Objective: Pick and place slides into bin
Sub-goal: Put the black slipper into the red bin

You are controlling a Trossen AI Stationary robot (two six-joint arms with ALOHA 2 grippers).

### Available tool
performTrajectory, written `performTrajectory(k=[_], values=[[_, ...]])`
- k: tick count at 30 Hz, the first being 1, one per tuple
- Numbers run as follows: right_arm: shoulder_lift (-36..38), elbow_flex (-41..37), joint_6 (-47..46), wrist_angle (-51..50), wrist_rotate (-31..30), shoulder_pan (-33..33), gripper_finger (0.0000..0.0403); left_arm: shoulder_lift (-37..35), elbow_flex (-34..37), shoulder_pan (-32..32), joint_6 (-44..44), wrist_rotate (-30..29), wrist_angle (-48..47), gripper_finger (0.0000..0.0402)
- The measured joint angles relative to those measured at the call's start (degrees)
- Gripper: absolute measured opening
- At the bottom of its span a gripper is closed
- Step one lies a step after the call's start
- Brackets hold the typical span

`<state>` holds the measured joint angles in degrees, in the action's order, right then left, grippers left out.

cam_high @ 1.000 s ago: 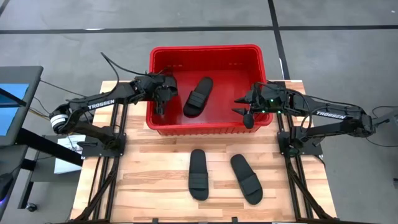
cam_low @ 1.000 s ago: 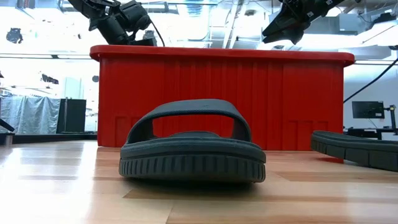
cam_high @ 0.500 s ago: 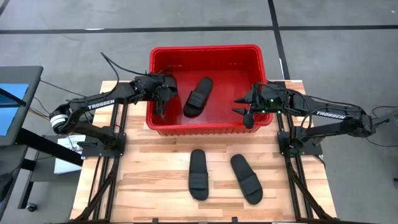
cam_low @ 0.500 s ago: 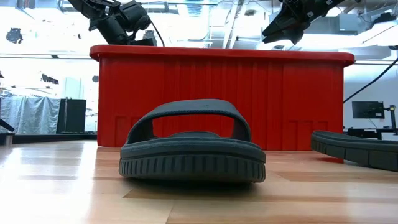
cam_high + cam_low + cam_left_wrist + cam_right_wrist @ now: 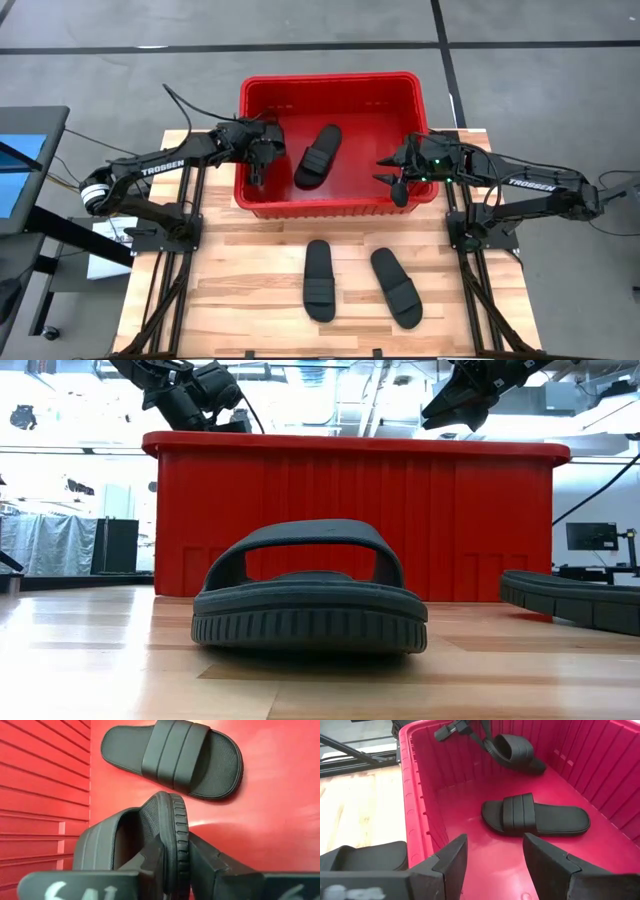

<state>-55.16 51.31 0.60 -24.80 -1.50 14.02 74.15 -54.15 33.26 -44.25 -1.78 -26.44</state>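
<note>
Left wrist view shows my left gripper (image 5: 176,862) lightly pinching a slide's (image 5: 150,845) edge inside the bin (image 5: 45,785), mid-release; next, open fully and lift away, while my right gripper (image 5: 495,852) waits open.

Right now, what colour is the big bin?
Red all over. The bin shows best in the high view, with black slides inside it.

Two dark jointed arms are marked TROSSEN in white lettering; a white band is seen at the left arm's elbow, black cables trail behind, and a green light glows on the right arm.
</note>
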Motion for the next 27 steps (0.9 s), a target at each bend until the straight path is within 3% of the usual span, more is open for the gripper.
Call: performTrajectory(k=[12,27], values=[[0.0,0.0,0.0,0.0,0.0,0.0,0.0182,0.0,0.0,-0.1,0.4,-0.2,-0.3,0.0104],[0.0,0.0,0.9,0.0,0.0,0.0,0.0182,0.0,0.0,0.0,1.6,0.0,-0.4,0.0109]])
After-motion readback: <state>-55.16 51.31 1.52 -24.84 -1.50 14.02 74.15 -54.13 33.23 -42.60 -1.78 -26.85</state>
